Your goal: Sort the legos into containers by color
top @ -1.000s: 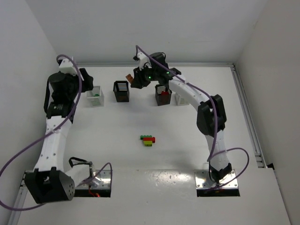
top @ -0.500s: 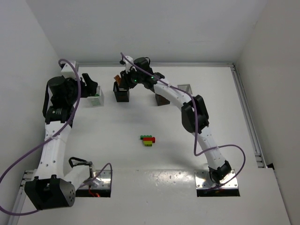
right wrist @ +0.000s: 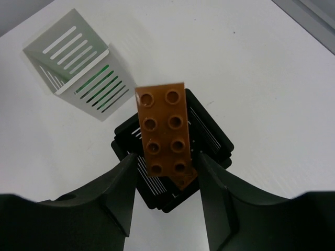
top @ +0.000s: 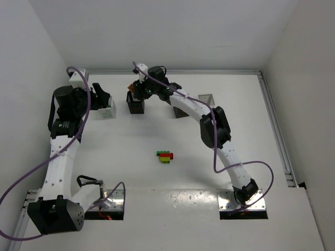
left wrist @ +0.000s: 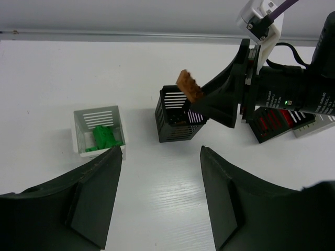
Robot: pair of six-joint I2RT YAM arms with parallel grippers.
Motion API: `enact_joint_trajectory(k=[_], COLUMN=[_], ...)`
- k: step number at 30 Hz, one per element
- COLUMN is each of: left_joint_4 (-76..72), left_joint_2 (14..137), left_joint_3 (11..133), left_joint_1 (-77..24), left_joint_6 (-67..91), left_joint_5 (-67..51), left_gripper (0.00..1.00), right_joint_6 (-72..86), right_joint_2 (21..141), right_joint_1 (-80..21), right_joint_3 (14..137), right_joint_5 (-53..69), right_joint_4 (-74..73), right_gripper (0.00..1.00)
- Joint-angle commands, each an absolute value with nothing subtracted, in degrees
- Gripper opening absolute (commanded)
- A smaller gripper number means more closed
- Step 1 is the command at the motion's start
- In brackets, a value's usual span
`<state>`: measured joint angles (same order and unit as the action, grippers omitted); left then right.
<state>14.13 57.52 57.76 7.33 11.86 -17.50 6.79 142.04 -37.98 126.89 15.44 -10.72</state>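
An orange-brown lego (right wrist: 163, 125) hangs tilted over the mouth of a black container (right wrist: 209, 141), studs toward the camera. My right gripper (right wrist: 167, 157) stands open around it, with a small gap showing on each side of the brick. From the left wrist the same brick (left wrist: 189, 86) sits at the right gripper's tips above that black container (left wrist: 178, 125). My left gripper (left wrist: 160, 151) is open and empty over the table, just in front of a white container (left wrist: 78, 130) holding green legos (left wrist: 104, 138). A small stack of legos (top: 166, 156) lies mid-table.
A second black container (top: 181, 111) with red pieces and a pale one (top: 205, 99) stand to the right along the back row. The right arm reaches across them. The back wall runs close behind the containers.
The right arm moved a short way left and down to over the left black container, carrying the orange-brown brick, and its jaws have just widened. The left gripper barely moved.
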Motion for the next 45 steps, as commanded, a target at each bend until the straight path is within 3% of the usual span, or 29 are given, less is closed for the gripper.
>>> enact_joint_trajectory(k=[1,5,9,11,12,16,19,24,33,45], left_joint_4=[13.18,13.18,14.41,15.20,16.08,17.75,17.75,17.75,17.75,17.75], left_joint_2=[56.69,57.91,57.92,57.92,57.92,57.22,55.82,55.28,51.77,51.77], left_joint_3=[57.83,58.53,59.76,60.29,60.90,61.44,59.68,59.15,59.06,58.54], left_joint_1=[7.73,7.73,7.73,7.73,7.73,7.73,7.73,7.73,7.73,7.73], left_joint_6=[11.69,11.69,11.69,9.42,8.62,5.01,3.87,5.18,5.80,5.80], left_joint_5=[-18.02,-17.50,-17.83,-19.50,-21.69,-25.48,-24.09,-23.47,-23.47,-22.94], left_gripper=[0.67,0.69,0.72,0.73,0.73,0.73,0.73,0.73,0.73,0.73], right_joint_6=[5.89,5.36,3.61,0.81,-0.43,-17.44,-26.79,-29.36,-40.16,-39.12], right_joint_2=[141.25,139.49,134.68,130.37,124.69,111.06,104.35,93.88,90.18,97.55], right_joint_1=[-38.41,-38.94,-38.94,-38.24,-38.23,-37.00,-37.00,-38.75,-38.76,-39.81], right_joint_3=[129.64,129.02,127.88,125.43,120.98,107.34,93.82,72.62,56.79,56.95], right_joint_5=[15.73,15.73,16.95,21.33,23.27,35.13,36.30,36.39,31.04,26.55], right_joint_4=[-7.91,-8.44,-10.10,-13.86,-15.45,-34.14,-44.72,-42.20,-39.30,-29.19], right_gripper=[0.51,0.69,0.71,0.64,0.54,0.45,0.40,0.40,0.41,0.49])
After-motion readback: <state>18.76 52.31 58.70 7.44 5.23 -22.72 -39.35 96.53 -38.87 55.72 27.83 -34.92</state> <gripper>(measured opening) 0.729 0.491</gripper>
